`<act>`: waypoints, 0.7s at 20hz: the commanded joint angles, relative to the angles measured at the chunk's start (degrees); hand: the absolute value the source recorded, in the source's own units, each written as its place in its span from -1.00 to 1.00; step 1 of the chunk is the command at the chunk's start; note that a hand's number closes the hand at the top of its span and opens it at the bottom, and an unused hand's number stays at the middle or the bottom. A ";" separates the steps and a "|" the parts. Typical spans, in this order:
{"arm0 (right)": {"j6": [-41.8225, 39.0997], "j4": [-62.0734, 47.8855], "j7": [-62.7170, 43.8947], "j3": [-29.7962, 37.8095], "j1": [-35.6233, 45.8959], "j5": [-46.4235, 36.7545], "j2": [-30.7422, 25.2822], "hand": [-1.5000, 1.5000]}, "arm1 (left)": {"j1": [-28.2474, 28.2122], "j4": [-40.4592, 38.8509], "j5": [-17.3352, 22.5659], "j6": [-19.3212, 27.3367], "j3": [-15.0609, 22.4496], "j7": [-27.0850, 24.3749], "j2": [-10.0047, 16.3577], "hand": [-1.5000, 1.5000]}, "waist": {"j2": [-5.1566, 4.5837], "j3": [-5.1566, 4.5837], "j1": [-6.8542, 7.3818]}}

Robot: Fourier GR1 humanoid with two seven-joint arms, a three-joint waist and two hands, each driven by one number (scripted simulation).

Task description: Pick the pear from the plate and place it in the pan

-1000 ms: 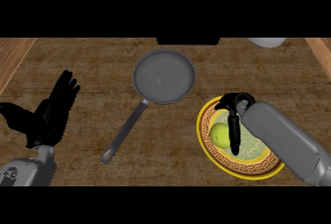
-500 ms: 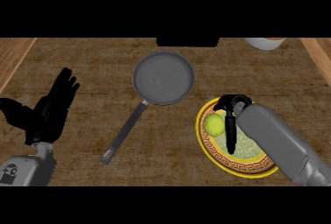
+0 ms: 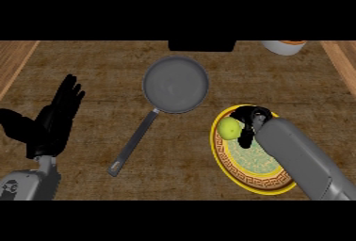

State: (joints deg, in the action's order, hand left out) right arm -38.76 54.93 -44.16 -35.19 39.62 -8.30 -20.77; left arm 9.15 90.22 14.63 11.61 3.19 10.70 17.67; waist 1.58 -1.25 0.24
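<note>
1. My right hand (image 3: 254, 115) comes in from the lower right of the frame, its grey forearm lying slantwise across the plate (image 3: 250, 187).
2. This hand's black fingers and thumb are curled round the pear (image 3: 230, 126), pinching it from its right side and from above.
3. The pear is yellow-green and shows at the plate's upper left part, just inside the rim. Nearly all of it is bare and only its right edge is at my fingers.
4. I cannot tell whether the pear rests on the plate or hangs a little above it.
5. The plate sits at the lower right of the frame. It has a yellow rim, a dark patterned band inside that, and a pale green middle, and my forearm covers much of its right side.
6. The pan (image 3: 176, 84) lies in the upper middle of the frame, up and to the left of the plate and apart from it. It is round, grey and has nothing in it.
7. The pan's handle (image 3: 132, 148) runs down and to the left, ending in the lower middle of the frame.
8. My left hand (image 3: 52, 122) rests at the left edge of the frame, spread, fingers straight and pointing up, thumb out to the left. It holds nothing and is well apart from the pan.
9. The brown counter (image 3: 90, 66) fills the frame beneath everything.
10. A white bowl (image 3: 284, 46) is cut off at the upper right edge, and a dark object (image 3: 201, 45) is cut off at the top middle, just above the pan.
</note>
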 commanded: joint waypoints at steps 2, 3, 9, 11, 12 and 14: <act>0.94 -1.78 4.59 0.14 -4.45 -1.09 1.67 1.00 | -0.92 -1.17 -1.12 -0.43 0.31 -1.54 -0.73 0.00 | -1.71 1.27 0.01; 1.21 -2.32 4.76 0.98 -3.92 -1.37 1.77 1.00 | 1.24 -0.42 -0.45 0.45 -0.28 0.60 -1.06 0.00 | -1.71 1.28 0.03; 20.83 -4.93 -13.21 4.70 6.28 -7.33 17.91 1.00 | 2.33 -0.98 -0.70 -1.27 1.20 0.08 -1.36 0.00 | -2.41 1.20 3.15; 26.43 -3.97 -18.18 5.64 12.48 -11.00 19.13 1.00 | 2.33 -0.62 -0.90 -1.97 2.09 -0.05 -1.36 0.00 | -2.10 0.98 5.39; 28.88 -4.15 -19.06 5.63 13.73 -12.54 19.69 1.00 | 2.15 -0.82 -0.35 -2.63 2.11 0.00 -1.33 0.00 | -2.20 0.80 6.44; 33.97 -6.15 -22.25 5.29 17.68 -16.19 20.44 1.00 | 3.55 -0.57 -0.49 -2.76 2.72 0.56 -1.56 0.00 | -2.65 0.84 7.41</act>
State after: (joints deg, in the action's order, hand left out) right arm -15.08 50.84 -57.45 -30.23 50.80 -19.65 -5.21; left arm 11.32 89.68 14.25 9.39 4.75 10.86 16.67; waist -0.10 -0.72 5.06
